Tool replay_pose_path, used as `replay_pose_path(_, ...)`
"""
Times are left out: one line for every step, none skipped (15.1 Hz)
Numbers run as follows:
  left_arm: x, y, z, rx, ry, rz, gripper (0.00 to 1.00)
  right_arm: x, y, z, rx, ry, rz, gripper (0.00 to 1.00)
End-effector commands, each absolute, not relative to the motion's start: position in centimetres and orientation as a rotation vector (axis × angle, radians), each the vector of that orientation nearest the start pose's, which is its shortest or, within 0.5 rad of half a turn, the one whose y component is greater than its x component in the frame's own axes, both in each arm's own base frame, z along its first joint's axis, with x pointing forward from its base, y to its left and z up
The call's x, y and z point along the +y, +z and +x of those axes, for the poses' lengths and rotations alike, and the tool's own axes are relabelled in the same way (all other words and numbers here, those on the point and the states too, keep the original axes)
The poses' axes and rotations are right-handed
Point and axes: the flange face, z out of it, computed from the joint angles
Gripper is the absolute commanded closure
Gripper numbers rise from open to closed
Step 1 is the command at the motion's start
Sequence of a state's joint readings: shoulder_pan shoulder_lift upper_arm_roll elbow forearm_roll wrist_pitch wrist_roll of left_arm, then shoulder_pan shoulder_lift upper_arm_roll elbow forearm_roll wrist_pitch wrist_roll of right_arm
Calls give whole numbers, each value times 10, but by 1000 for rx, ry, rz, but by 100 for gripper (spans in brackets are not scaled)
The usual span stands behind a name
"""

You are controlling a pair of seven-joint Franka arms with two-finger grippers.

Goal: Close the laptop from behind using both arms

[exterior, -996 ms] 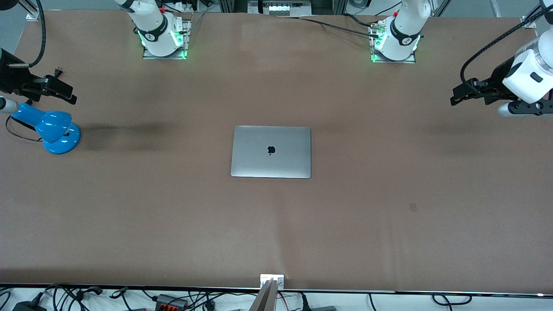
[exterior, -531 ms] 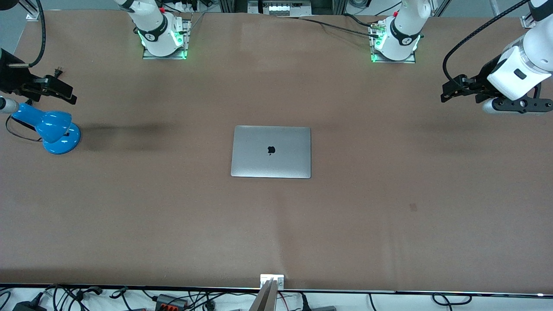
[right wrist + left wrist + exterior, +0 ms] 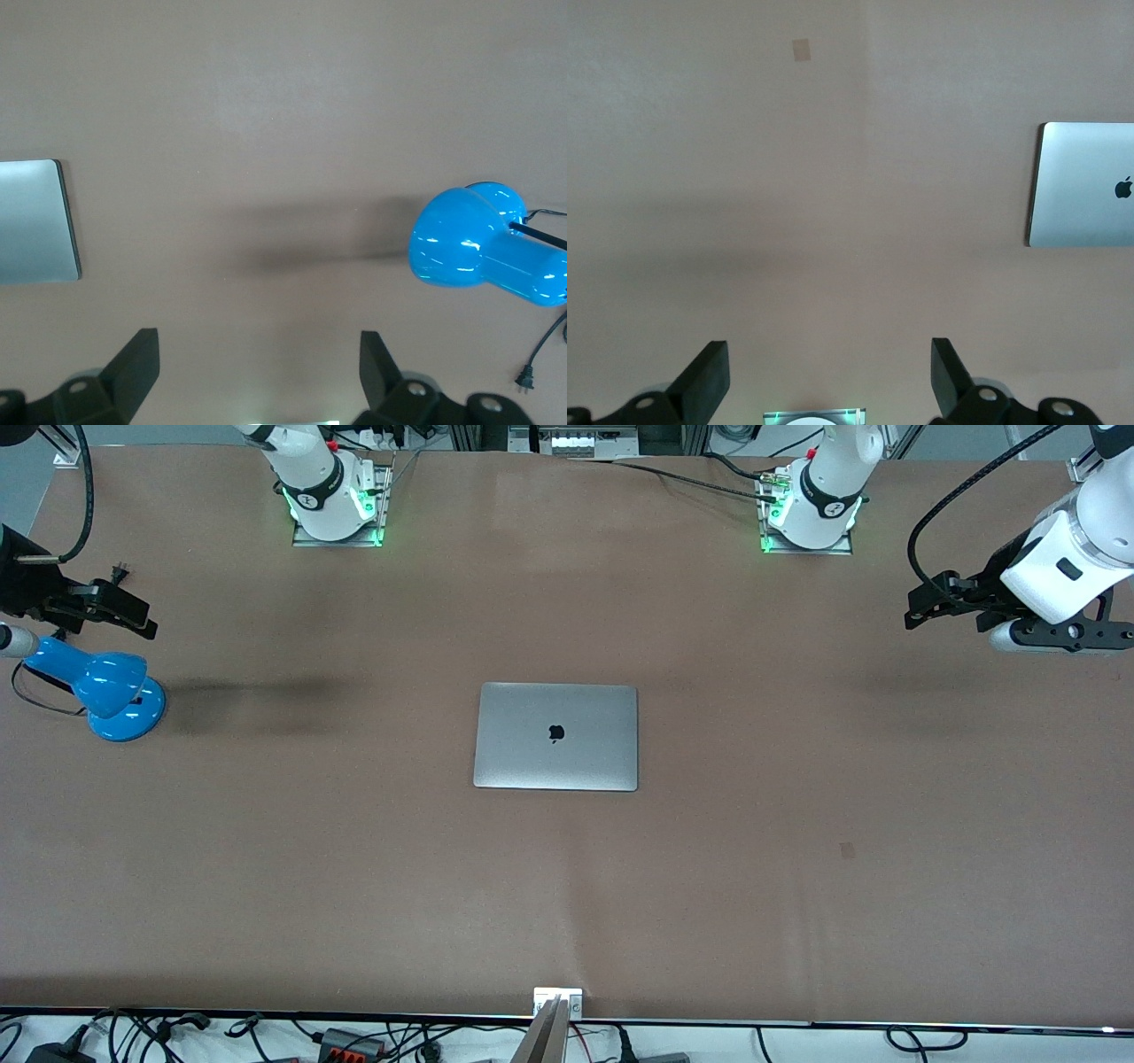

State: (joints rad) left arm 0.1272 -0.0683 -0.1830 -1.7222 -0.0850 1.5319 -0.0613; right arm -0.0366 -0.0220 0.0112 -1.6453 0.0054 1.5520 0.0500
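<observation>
The silver-grey laptop (image 3: 555, 737) lies shut and flat in the middle of the table, lid up with the black apple logo showing. Its edge also shows in the left wrist view (image 3: 1083, 197) and in the right wrist view (image 3: 34, 221). My left gripper (image 3: 918, 607) is open and empty above the table at the left arm's end, well away from the laptop; its jaws stand wide apart in the left wrist view (image 3: 828, 359). My right gripper (image 3: 142, 616) is open and empty at the right arm's end, over the table beside a blue lamp, with its jaws wide apart (image 3: 259, 350).
A blue desk lamp (image 3: 111, 691) lies on the table at the right arm's end, also in the right wrist view (image 3: 478, 248), with its black cord and plug (image 3: 524, 381). A small dark mark (image 3: 846, 850) is on the brown table. Cables lie along the front edge.
My left gripper has shifted a little toward the table's middle and toward the bases, and its wrist has turned. The right arm and the laptop have not moved.
</observation>
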Motion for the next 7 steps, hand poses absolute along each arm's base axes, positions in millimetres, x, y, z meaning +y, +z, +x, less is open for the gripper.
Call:
replay_pose_path(-42,596,523,18,208,-3195,0,-11,607,543,141,104,-3117,0)
replay_pose_path(-42,596,523,19,215,-3194,0,-11,607,543,137,104,-3117,0)
replay_pose_path(-42,594,524,19,220,-3195,0,-12,606,543,144,104,-3117,0)
replay_pose_path(-43,594,524,21,223,-3194,0,-11,606,543,137,101,-3118,0)
replay_pose_path(-43,594,524,21,223,-3194,0,-11,606,543,137,101,-3120,0)
replay_pose_path(-43,594,524,19,223,-3194,0,-11,607,543,134,99,-3122,0)
replay_pose_path(-43,594,524,21,223,-3194,0,-11,607,543,134,99,-3123,0)
